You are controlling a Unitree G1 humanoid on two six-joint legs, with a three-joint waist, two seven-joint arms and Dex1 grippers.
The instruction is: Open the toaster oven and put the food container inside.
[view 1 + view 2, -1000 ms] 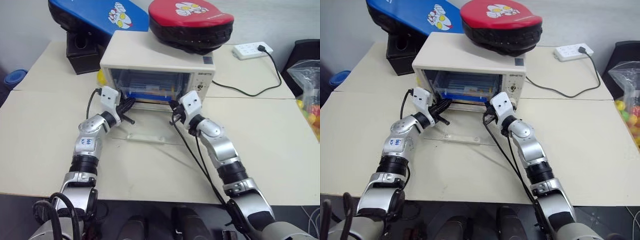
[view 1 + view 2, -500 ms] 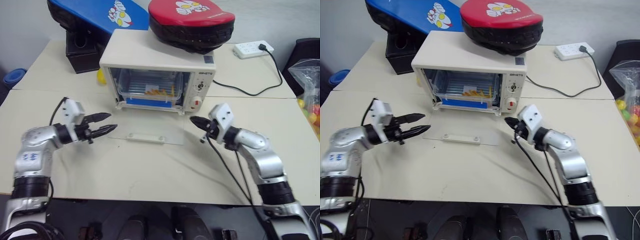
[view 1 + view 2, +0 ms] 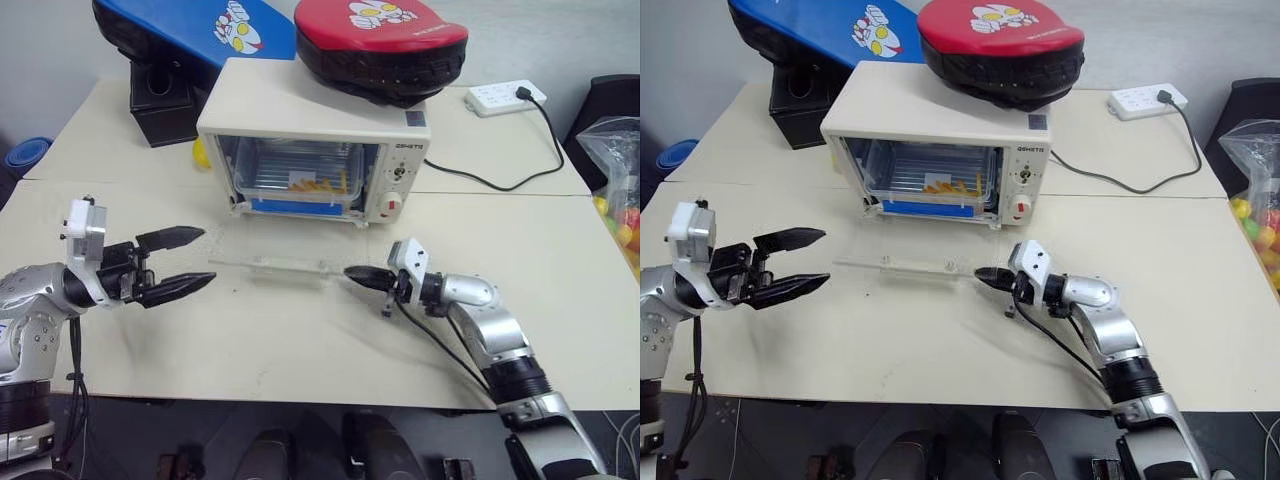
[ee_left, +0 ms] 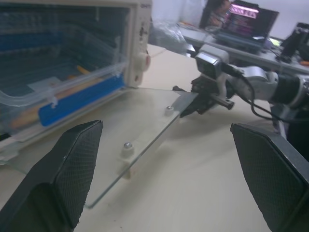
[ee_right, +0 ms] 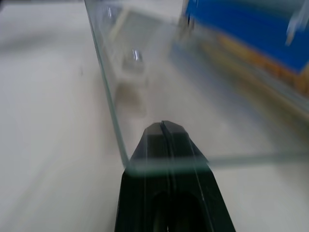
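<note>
One toaster oven [image 3: 312,140], one food container [image 3: 300,180], two pads [image 3: 380,45], one power strip [image 3: 505,98].

toaster oven [image 3: 313,140] door down, food container [image 3: 300,180] inside; left gripper [image 3: 190,262] spread, right gripper [image 3: 352,273] pinched

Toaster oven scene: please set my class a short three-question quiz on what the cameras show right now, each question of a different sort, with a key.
1. True or false: the food container sits inside the toaster oven.
2. Which gripper has open jaws? A. the left gripper B. the right gripper
3. In a few words: which part of the oven does the right gripper's tip meet?

Key
1. True.
2. A. The right gripper's jaws are shut.
3. The edge of the opened glass door.
</note>
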